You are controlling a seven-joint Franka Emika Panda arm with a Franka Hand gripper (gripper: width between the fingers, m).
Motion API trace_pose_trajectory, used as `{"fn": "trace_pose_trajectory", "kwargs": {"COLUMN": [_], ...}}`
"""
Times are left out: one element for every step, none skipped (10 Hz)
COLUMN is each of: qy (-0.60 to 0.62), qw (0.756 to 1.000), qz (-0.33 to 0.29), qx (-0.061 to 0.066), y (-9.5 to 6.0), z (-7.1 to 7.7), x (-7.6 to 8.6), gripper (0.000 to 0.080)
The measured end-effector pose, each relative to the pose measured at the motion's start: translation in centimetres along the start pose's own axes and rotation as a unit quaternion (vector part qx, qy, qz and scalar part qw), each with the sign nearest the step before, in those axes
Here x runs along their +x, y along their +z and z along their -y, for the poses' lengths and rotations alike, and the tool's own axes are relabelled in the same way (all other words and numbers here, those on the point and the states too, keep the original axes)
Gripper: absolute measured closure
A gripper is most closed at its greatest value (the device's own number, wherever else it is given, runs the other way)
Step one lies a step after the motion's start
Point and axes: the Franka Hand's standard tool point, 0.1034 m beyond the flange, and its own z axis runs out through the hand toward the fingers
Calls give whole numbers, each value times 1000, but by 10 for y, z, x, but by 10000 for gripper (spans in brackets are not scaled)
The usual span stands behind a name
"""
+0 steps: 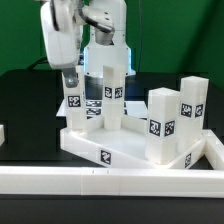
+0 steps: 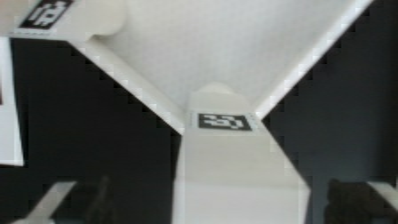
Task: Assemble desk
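I have the hand (image 1: 72, 88) over the far corner of the white plastic rectangular tabletop tray (image 1: 110, 150) at the exterior view's left, right above a white square-section leg (image 1: 74, 108) that stands upright in that corner socket. In the wrist view the two fingers (image 2: 54, 205) sit either side of that leg, and there seems to be a gap on both sides, so I read the hand as spread wide and holding nothing; the frames are blurry, so I can't be sure there is no touch.

Three more tagged white legs stand on the tray: one (image 1: 111, 95) at the far middle, one (image 1: 161, 125) near the front, one (image 1: 191, 105) towards the exterior view's right. The tray lies upside down on the black surface (image 1: 30, 125), against the long white border rail (image 1: 110, 182) that runs along the surface's near edge.

My judgement: this leg has just been let go or is about to be twisted again. To do it well I'd lift straight up, with no sideways drag that could tip the leg, and check it sits square in its socket.

Behind the surface the backdrop is green, with the arm's white base (image 1: 105, 45) at the far edge.
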Motion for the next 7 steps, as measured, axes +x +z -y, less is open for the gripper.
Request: {"fn": "trace_pose_trajectory", "kwargs": {"qy": [-80, -125, -201, -238, -265, -301, -337], "qw": [997, 992, 980, 971, 964, 953, 941], "qz": [-3, -3, -3, -3, -3, -3, -3], "qx": [3, 1, 1, 0, 0, 0, -1], "y": [0, 0, 0, 1, 1, 1, 1], "z": [2, 2, 2, 2, 2, 2, 2], "x": [2, 2, 2, 2, 1, 1, 1], "gripper": [161, 161, 152, 152, 151, 151, 151]}}
